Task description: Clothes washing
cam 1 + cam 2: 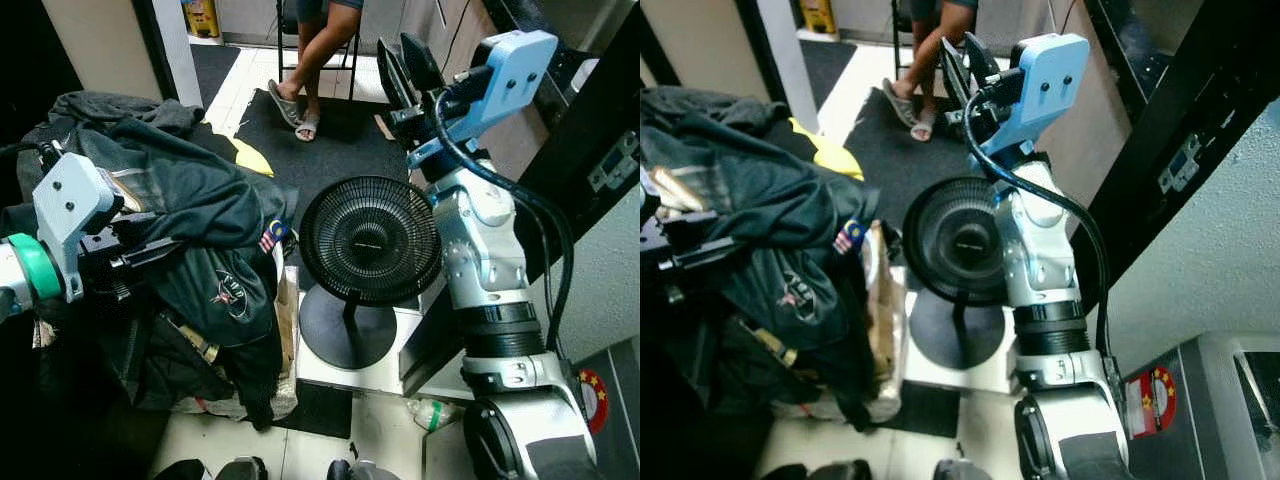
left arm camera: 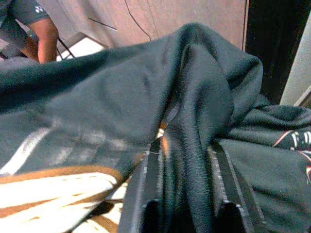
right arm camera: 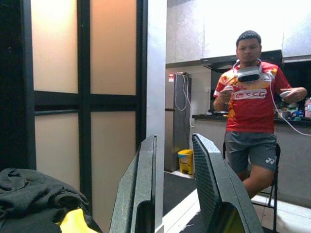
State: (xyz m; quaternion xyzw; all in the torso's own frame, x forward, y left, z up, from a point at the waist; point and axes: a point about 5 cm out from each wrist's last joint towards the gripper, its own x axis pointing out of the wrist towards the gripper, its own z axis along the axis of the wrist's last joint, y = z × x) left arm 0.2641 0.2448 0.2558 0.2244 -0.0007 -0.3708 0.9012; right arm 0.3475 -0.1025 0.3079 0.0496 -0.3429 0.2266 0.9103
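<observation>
— What is found nearest the lens?

— Silver arm segments are seen closest: the right arm rises at the right of the head views, jointed and glossy, wrapped by a black cable. Its right gripper (image 1: 408, 62) is raised high above the fan, and its two ribbed black fingers (image 3: 209, 184) are held a narrow gap apart with nothing between them.

— And the clothes?

— At the left, a heap of dark green clothes (image 1: 190, 215) is piled. The cloth is soft, matte and deeply creased; a small flag patch and a printed crest are carried on it, and a yellow piece (image 1: 252, 157) is tucked at the far edge. A fold of the dark green fabric is pinched between the fingers of the left gripper (image 2: 187, 194), as shown in the left wrist view.

— How much open room is left?

— Little. A round black fan (image 1: 370, 240) with a fine wire grille stands on a disc base just beside the heap, between it and the right arm. A dark wall edge closes the right side. Beyond the fan, a black mat (image 1: 330, 140) and pale tiles lie open up to a seated person (image 3: 250, 111) on a chair.
</observation>
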